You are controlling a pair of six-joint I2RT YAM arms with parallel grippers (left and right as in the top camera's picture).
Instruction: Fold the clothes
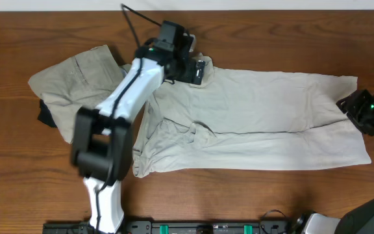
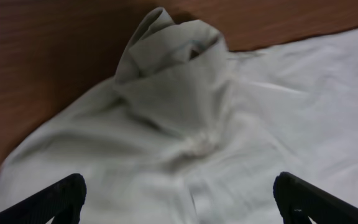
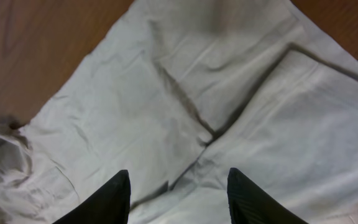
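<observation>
Shows the left claw (image 2: 179,190) spread wide, gripping nothing, just above a bunched peak of the pale cream-white garment (image 1: 271,117) near the far edge of the bench (image 1: 271,39). Shows the right claw (image 3: 179,186) partly parted, also empty, over that garment's end by the right edge. Places the khaki-tan garment (image 1: 70,84) towards the left end. Leaves bare wood along the near and far edges.

My overhead camera looks straight down on the whole table (image 1: 252,195) from high above. My left wrist camera peers past the left gripper (image 2: 179,186), close over a bunched end of the pale garment (image 2: 185,124). My right wrist camera views that garment from farther off, past the right gripper (image 3: 179,177). All three share it.
</observation>
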